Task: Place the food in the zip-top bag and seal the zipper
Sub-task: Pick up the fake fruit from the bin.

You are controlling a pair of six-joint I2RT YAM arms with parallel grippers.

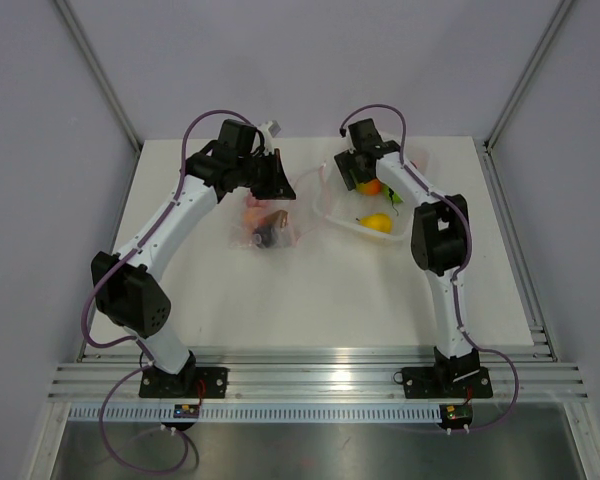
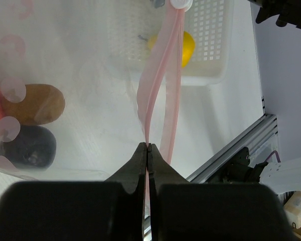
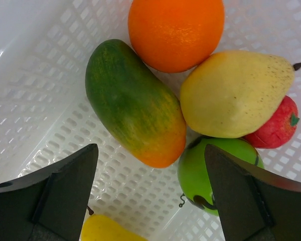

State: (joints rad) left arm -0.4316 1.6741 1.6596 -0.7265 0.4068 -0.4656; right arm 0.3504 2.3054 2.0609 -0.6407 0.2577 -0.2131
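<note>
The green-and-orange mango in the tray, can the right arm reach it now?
Probably yes: the right gripper is open right over the mango, which lies uncovered in the white tray.

White table (image 1: 310, 300) in front of us, flat and matte, with pale panels (image 1: 310, 70) closing it in at the back and sides. Two things rest on it, both in the far half. Left of centre sits the clear bag (image 1: 265, 230), crinkled, its body down on the surface. Just beside it on the right is the white perforated tray (image 1: 338, 218), set at an angle. Whether the two touch, I can't tell. A ribbed metal rail (image 1: 310, 372) runs along the near edge.
</note>
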